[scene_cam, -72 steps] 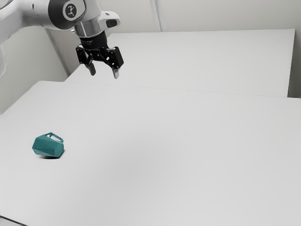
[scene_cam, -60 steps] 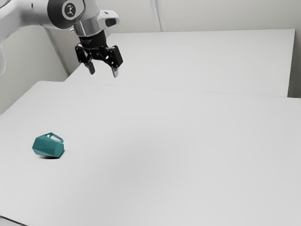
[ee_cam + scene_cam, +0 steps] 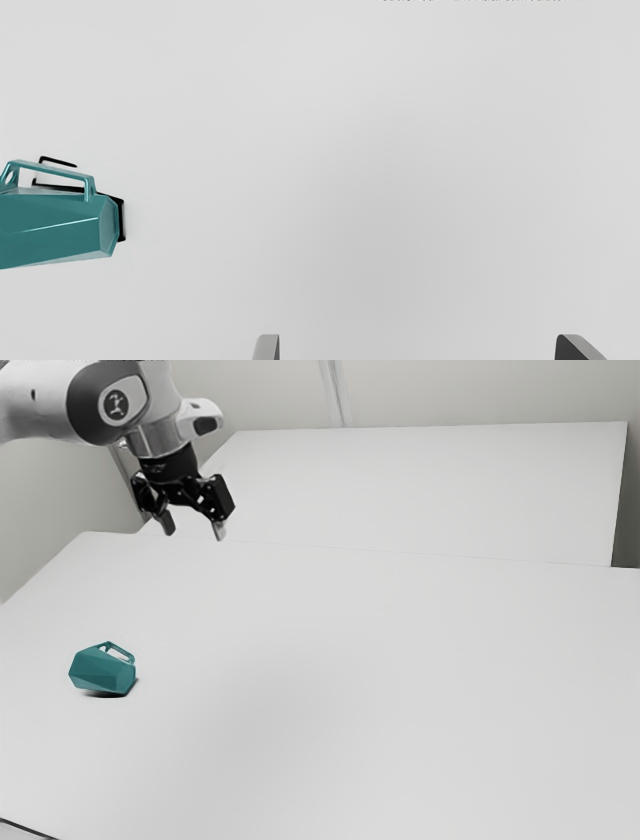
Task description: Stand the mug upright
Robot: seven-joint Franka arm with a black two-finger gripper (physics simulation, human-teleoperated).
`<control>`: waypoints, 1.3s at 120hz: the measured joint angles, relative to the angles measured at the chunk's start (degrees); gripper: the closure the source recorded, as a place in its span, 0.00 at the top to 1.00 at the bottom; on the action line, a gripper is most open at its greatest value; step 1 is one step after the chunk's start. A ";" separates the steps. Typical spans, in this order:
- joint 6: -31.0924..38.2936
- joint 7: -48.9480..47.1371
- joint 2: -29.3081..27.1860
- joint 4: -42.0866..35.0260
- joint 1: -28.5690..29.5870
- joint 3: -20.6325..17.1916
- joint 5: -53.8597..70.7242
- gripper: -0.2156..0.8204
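Looking at the white table (image 3: 350, 710), with the pincer (image 3: 194, 532) held high over it, fingers spread wide apart. Can see the teal mug (image 3: 102, 672) lying on its side, well apart from and lower than the pincer, toward the exterior view's left. Cannot tell any contents. Cut off at one end in the wrist view, with handle (image 3: 55, 172) raised.

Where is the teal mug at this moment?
The mug lies on its side on the table, at the exterior view's left, lower in that picture than the open claw.
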 joint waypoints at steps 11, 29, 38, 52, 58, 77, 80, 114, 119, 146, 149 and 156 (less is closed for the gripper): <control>1.09 -0.12 -0.27 -2.19 4.16 0.17 -2.09 0.79; 2.32 0.73 -0.02 -4.90 11.14 0.44 -5.25 0.79; 3.39 3.30 0.77 -6.55 15.15 0.50 -7.48 0.79; 4.68 10.37 3.78 -6.79 22.00 0.51 -10.65 0.79; 5.29 14.03 5.24 -6.58 24.95 0.51 -12.07 0.79; 6.88 26.10 8.91 -6.20 33.78 0.50 -15.70 0.79; 7.05 27.95 9.86 -5.94 35.06 0.50 -16.00 0.79; 7.30 46.19 21.49 1.23 43.28 0.34 -20.21 0.79; 7.21 48.34 22.79 2.08 44.35 0.34 -20.85 0.79; 7.12 57.39 28.64 5.16 48.89 0.42 -23.32 0.79; 7.13 58.19 29.18 5.41 49.35 0.42 -23.50 0.79; 6.99 59.94 30.81 6.76 50.27 0.42 -23.86 0.79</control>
